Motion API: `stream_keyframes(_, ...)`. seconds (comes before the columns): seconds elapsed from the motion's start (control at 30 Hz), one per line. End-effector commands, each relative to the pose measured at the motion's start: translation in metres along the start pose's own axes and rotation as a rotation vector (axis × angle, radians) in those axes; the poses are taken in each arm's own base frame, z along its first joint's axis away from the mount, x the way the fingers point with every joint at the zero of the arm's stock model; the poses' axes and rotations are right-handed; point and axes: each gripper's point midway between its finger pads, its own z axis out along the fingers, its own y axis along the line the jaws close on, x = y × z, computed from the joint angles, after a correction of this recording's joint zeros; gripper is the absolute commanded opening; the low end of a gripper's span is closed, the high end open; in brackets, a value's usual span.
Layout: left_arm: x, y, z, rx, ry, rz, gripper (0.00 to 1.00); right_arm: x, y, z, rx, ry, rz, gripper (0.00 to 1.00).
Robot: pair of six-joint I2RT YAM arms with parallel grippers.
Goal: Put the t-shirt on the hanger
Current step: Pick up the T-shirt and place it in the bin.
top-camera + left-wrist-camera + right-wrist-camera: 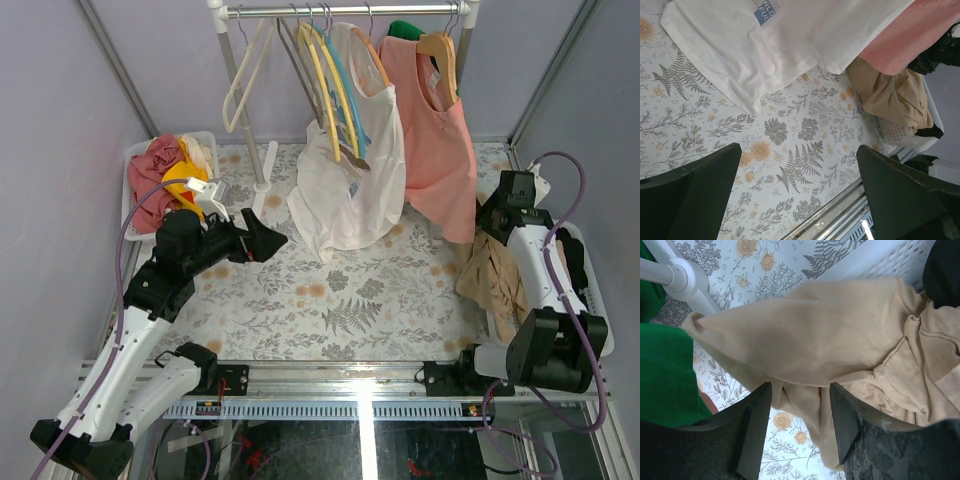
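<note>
Right wrist camera: my right fingers [757, 415] stand partway apart, and the tan t-shirt [815, 335] fills the gap between them. I cannot tell if they pinch the cloth or just sit over it. The t-shirt lies bunched up, partly on the flowery desk [765, 270] and partly against the white basket [900, 260]. Some green cloth [665, 375] is just beside these fingers, and a white rack post [685, 280] stands near it.

From the top camera, I see the t-shirt at the right side of the desk, spilling over the basket's edge below the right arm. My left fingers [695, 195] are spread wide with nothing in them. They hang over the desk, well apart from the t-shirt.

The light-blue hanger [343, 85] hangs on the rail [340, 10] at the back, among the yellow hangers [322, 95] and well apart from the t-shirt. A white printed shirt [345, 190] and a pink top [440, 140] hang on the same rail. Another basket [208, 140] with clothes in it sits at the back left.
</note>
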Motion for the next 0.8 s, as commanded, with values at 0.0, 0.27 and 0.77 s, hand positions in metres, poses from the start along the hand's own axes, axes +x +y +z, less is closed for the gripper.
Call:
stream_keyframes(0.0,-0.007,-0.003,-0.004,-0.004,-0.018,0.034,1.0,-0.032,0.008,0.004,-0.002,-0.09,0.015,0.57)
stream_keyframes(0.27,-0.005,-0.002,-0.001,-0.004,0.002,0.031,1.0,-0.039,-0.02,0.012,0.144,-0.119,0.004,0.51)
stream_keyframes(0.77,-0.005,-0.01,-0.002,0.024,0.042,0.03,1.0,-0.07,-0.006,-0.033,-0.026,-0.225,0.053,0.0)
